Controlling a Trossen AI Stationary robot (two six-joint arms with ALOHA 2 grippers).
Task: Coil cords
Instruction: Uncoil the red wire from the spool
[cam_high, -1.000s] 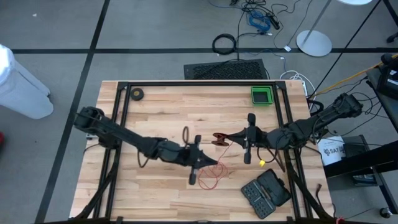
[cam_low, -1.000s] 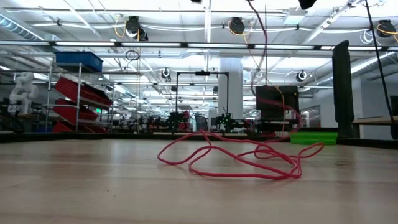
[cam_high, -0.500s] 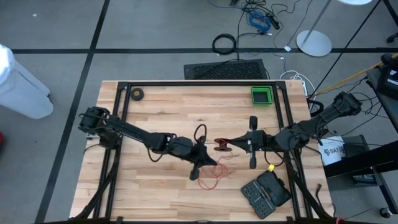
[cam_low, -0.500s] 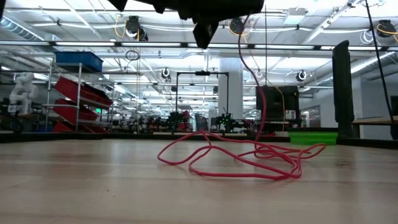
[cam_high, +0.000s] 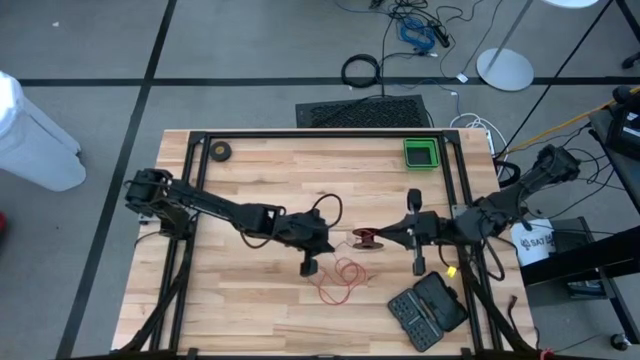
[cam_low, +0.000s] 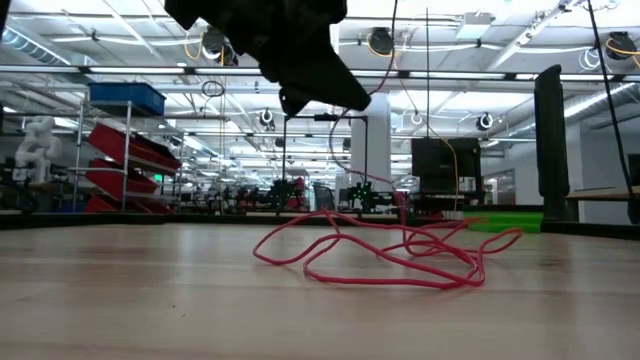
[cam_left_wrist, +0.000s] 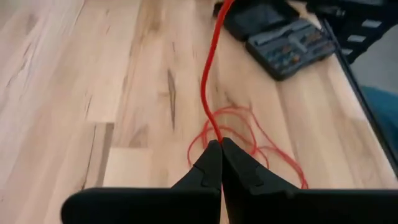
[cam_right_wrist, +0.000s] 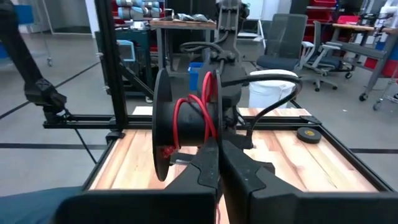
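The red cord (cam_high: 340, 280) lay in loose loops on the pale wood-plank table (cam_high: 260, 180), a workshop of shelves and lights behind. Thin and bright, it rose from below the left gripper (cam_left_wrist: 221, 148), pinched between its closed fingers. Beside it, the right gripper (cam_right_wrist: 217, 149) clamped the black reel (cam_right_wrist: 186, 127), discs upright, axle level.

We see a table (cam_high: 260, 170) of pale, matt butcher-block wood with visible grain; the red cord (cam_left_wrist: 211, 93) looks smooth and plastic-coated; its black reel (cam_right_wrist: 165, 127) seems matt plastic; both grippers' fingers (cam_left_wrist: 208, 168) look dull black plastic.
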